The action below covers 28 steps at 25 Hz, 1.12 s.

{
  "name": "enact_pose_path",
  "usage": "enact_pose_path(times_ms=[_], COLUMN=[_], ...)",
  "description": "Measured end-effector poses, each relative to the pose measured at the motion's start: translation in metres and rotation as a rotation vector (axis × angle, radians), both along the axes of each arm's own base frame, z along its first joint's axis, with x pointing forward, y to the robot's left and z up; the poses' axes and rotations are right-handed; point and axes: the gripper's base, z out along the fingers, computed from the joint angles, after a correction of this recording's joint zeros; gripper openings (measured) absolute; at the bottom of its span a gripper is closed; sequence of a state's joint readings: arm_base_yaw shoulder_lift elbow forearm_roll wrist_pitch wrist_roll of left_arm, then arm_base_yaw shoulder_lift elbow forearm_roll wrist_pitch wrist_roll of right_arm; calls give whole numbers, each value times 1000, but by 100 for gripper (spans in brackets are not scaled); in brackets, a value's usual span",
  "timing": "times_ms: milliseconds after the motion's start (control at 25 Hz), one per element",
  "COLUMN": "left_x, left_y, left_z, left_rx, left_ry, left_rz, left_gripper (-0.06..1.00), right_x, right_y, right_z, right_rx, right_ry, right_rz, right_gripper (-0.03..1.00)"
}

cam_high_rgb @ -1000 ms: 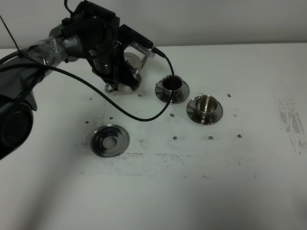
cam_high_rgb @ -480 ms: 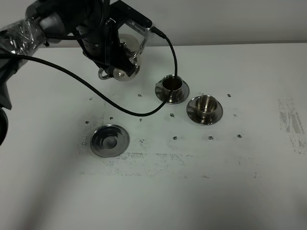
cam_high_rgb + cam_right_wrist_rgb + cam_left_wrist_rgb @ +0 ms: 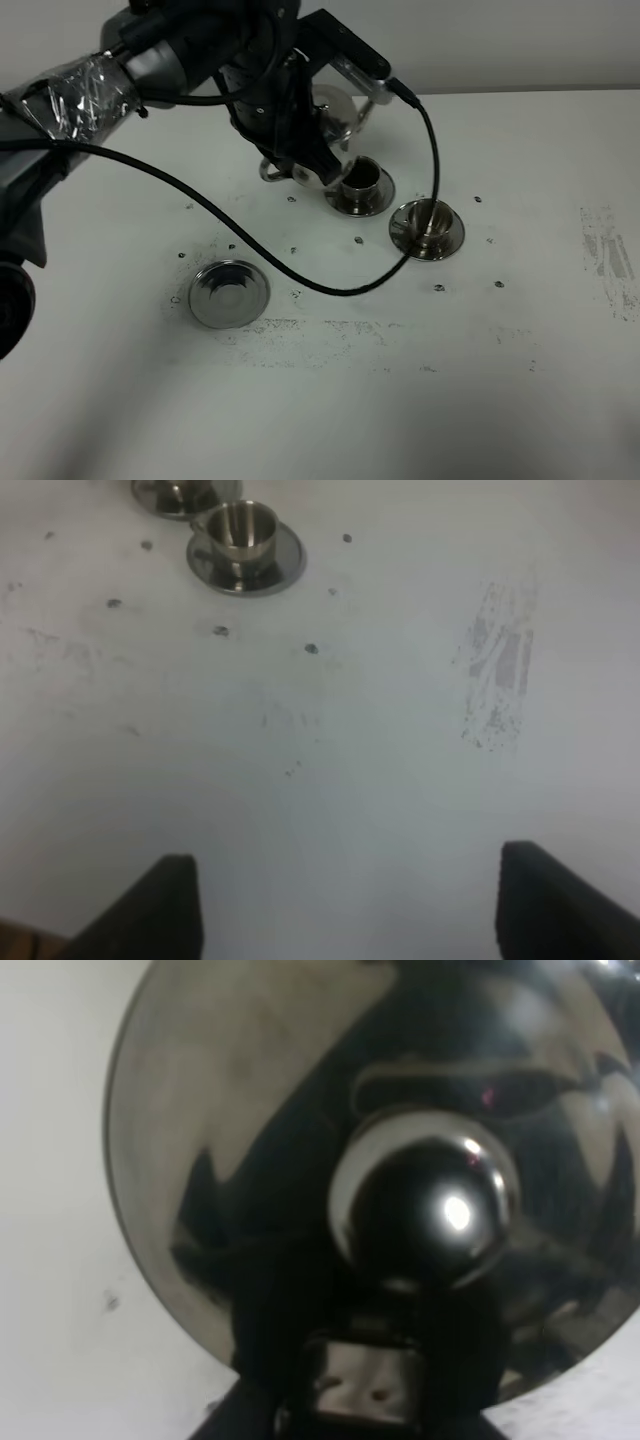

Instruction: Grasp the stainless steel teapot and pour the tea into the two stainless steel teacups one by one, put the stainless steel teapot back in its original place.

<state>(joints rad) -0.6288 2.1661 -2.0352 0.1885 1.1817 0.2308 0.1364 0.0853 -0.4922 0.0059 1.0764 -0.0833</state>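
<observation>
1. Worktop (image 3: 520, 330): the teapot (image 3: 333, 104) hung above its far side, just beside the far cup (image 3: 362, 182).
2. The teapot's spout and tilt were hidden. The near cup (image 3: 428, 222) lay to its right.
3. The left pincer (image 3: 290, 140) was clamped tight on the teapot. The right pincer (image 3: 365, 910) gaped wide and empty, well apart.

The high cam is sitting off the arms, looking down at a slant across the white table (image 3: 420, 400), far enough back to be taking in nearly all of it. The left wrist cam is staring point-blank at the teapot (image 3: 250, 1120), lid filling the frame. The right wrist cam is hanging further up, peering out past the right gripper (image 3: 348, 910). It's sharing the nearer cup (image 3: 240, 530) and the scuff mark (image 3: 500, 670) with the high view.
</observation>
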Motion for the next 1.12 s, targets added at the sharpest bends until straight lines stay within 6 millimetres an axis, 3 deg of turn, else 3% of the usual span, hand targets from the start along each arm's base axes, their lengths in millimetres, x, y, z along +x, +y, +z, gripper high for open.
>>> enact_pose_path(times_ms=[240, 560, 760, 1000, 1120], left_x=[-18, -20, -18, -24, -29], left_y=[-34, -31, -28, -24, -21], left_z=[-9, -40, -33, -4, -5], left_rx=[-30, 35, 85, 54, 44], left_ry=[-51, -71, -117, -167, -164], left_rz=[-125, -172, -262, -282, -288], left_gripper=[17, 17, 17, 17, 17], right_x=[0, 0, 0, 0, 0], right_y=[0, 0, 0, 0, 0], right_z=[0, 0, 0, 0, 0], right_rx=[-5, -5, -5, -5, 0], right_ry=[-1, -1, -1, -1, 0], right_rz=[-3, -3, -3, -3, 0], right_gripper=[59, 59, 59, 59, 59])
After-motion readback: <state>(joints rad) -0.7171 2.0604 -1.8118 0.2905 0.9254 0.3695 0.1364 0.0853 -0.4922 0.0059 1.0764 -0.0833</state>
